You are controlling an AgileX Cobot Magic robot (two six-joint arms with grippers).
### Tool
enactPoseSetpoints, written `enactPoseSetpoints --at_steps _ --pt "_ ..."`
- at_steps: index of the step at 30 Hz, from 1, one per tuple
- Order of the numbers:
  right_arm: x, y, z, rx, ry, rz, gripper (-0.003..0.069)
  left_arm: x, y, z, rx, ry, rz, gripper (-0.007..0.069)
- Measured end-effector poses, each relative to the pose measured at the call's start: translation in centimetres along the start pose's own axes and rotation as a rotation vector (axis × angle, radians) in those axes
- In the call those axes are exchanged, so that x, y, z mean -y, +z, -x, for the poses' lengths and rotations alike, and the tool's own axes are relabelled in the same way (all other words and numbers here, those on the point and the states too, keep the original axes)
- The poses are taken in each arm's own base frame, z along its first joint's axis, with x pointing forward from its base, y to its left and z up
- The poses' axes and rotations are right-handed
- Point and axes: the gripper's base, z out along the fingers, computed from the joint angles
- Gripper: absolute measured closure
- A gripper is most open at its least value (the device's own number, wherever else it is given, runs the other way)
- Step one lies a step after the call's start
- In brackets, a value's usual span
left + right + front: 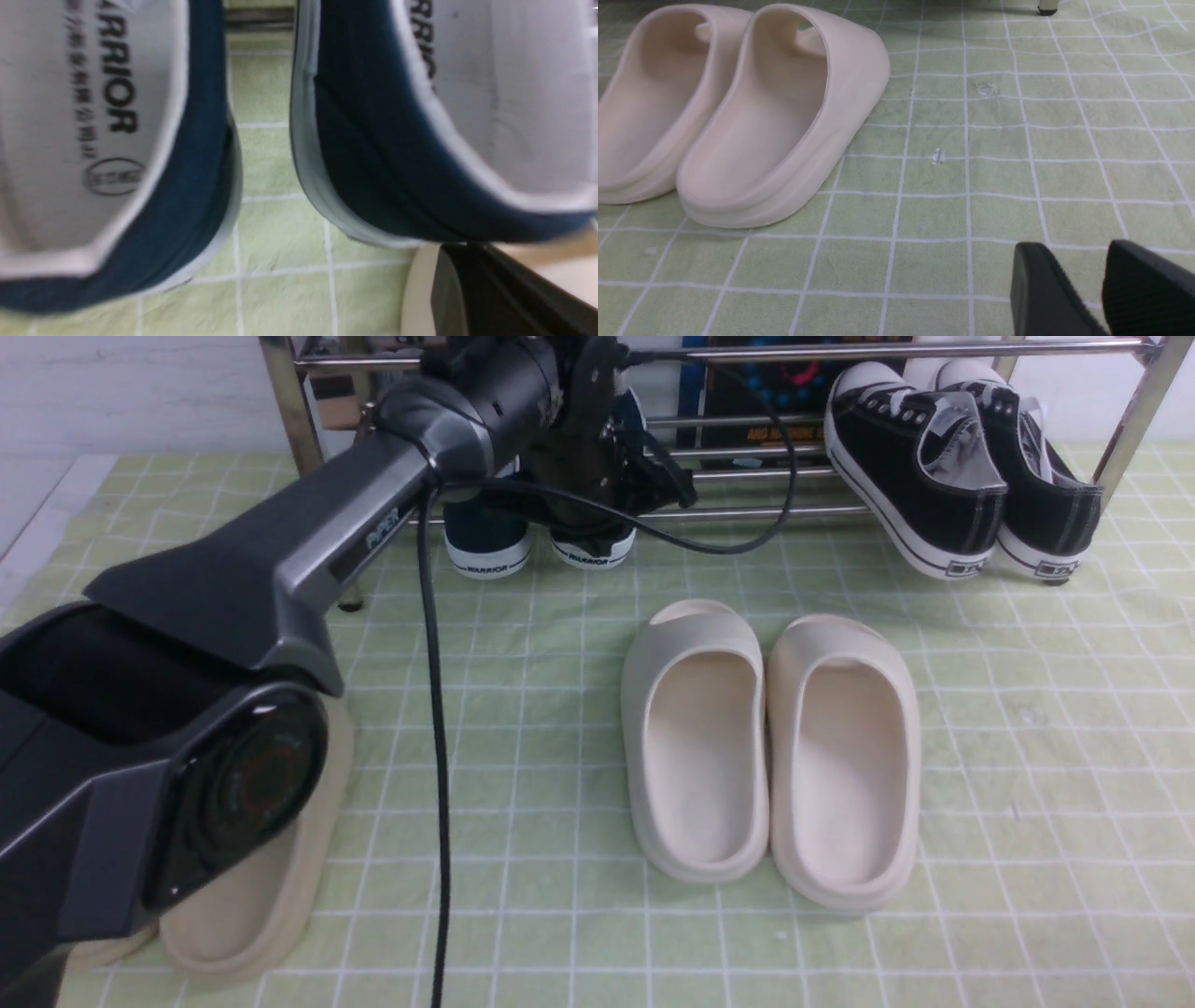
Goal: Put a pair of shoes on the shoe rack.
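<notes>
Two navy-blue slip-on shoes lean heels-down against the left part of the chrome shoe rack [747, 511], the left shoe [487, 555] beside the right shoe [590, 556]. In the left wrist view both fill the picture, the left shoe [187, 186] and the right shoe [373, 177], with grey "WARRIOR" insoles. My left gripper [602, 523] reaches over them, its tips at the right shoe's heel. Only a dark mass of fingers [490, 298] shows there, closed and empty. My right gripper [1076, 249] hovers low over the mat, slightly open and empty.
Black lace-up sneakers [920, 476] lean on the rack's right end. A pair of cream slides [770, 747] lies mid-mat, also in the right wrist view [761, 121]. Another beige slide [252, 887] lies under my left arm. A black cable [434, 756] hangs down.
</notes>
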Motion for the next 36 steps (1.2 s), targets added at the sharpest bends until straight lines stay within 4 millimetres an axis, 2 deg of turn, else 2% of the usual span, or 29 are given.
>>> enactPoseSetpoints --at_steps 4,5,9,12,13,14,15,16,17,18,19,20,21,22,23,24,27,28,30,31,32,33,36 --pt "0.0 0.0 0.0 0.0 0.0 0.0 0.0419 -0.1 -4.6 0.8 0.012 0.021 -0.022 0.0638" --pt "0.0 0.0 0.0 0.0 0.0 0.0 0.0419 -0.1 -4.9 0.8 0.013 0.02 -0.023 0.0638" --pt "0.0 0.0 0.0 0.0 0.0 0.0 0.0419 0.0 -12.8 1.4 0.087 0.058 -0.092 0.0638" --pt "0.0 0.0 0.0 0.0 0.0 0.0 0.0419 -0.2 -18.9 0.7 0.167 0.079 -0.173 0.0638" --pt "0.0 0.0 0.0 0.0 0.0 0.0 0.0419 -0.3 -20.0 0.6 0.186 0.08 -0.183 0.0638" --pt "0.0 0.0 0.0 0.0 0.0 0.0 0.0419 -0.6 -22.8 -0.1 0.246 0.083 -0.228 0.0638" --pt "0.0 0.0 0.0 0.0 0.0 0.0 0.0419 -0.8 -24.3 -0.7 0.282 0.08 -0.253 0.0638" --pt "0.0 0.0 0.0 0.0 0.0 0.0 0.0419 -1.0 -24.6 -1.2 0.287 0.08 -0.258 0.0638" --pt "0.0 0.0 0.0 0.0 0.0 0.0 0.0419 -1.8 -27.9 -2.7 0.395 0.071 -0.305 0.0638" --pt "0.0 0.0 0.0 0.0 0.0 0.0 0.0419 -2.4 -29.2 -3.9 0.449 0.066 -0.323 0.0638" --pt "0.0 0.0 0.0 0.0 0.0 0.0 0.0419 -2.6 -28.9 -4.4 0.44 0.067 -0.318 0.0638" --pt "0.0 0.0 0.0 0.0 0.0 0.0 0.0419 -3.8 -30.9 -6.7 0.53 0.062 -0.343 0.0638" --pt "0.0 0.0 0.0 0.0 0.0 0.0 0.0419 -4.6 -30.9 -8.5 0.576 0.058 -0.35 0.0638" --pt "0.0 0.0 0.0 0.0 0.0 0.0 0.0419 -4.9 -31.6 -9.0 0.6 0.057 -0.357 0.0638" --pt "0.0 0.0 0.0 0.0 0.0 0.0 0.0419 -6.4 -31.2 -12.1 0.656 0.055 -0.361 0.0638" --pt "0.0 0.0 0.0 0.0 0.0 0.0 0.0419 -7.1 -31.5 -13.8 0.69 0.052 -0.368 0.0638" --pt "0.0 0.0 0.0 0.0 0.0 0.0 0.0419 -9.1 -29.9 -18.7 0.694 0.049 -0.361 0.0638" --pt "0.0 0.0 0.0 0.0 0.0 0.0 0.0419 -10.0 -28.9 -20.8 0.669 0.047 -0.352 0.0638" --pt "0.0 0.0 0.0 0.0 0.0 0.0 0.0419 -11.1 -27.3 -23.7 0.631 0.04 -0.34 0.0638" --pt "0.0 0.0 0.0 0.0 0.0 0.0 0.0419 -11.6 -26.5 -25.0 0.615 0.032 -0.337 0.0638" --pt "0.0 0.0 0.0 0.0 0.0 0.0 0.0419 -11.7 -26.4 -25.3 0.613 0.03 -0.337 0.0638" --pt "0.0 0.0 0.0 0.0 0.0 0.0 0.0419 -12.5 -25.2 -27.3 0.598 0.018 -0.334 0.0638" --pt "0.0 0.0 0.0 0.0 0.0 0.0 0.0419 -13.4 -24.5 -29.6 0.643 0.003 -0.351 0.0638"
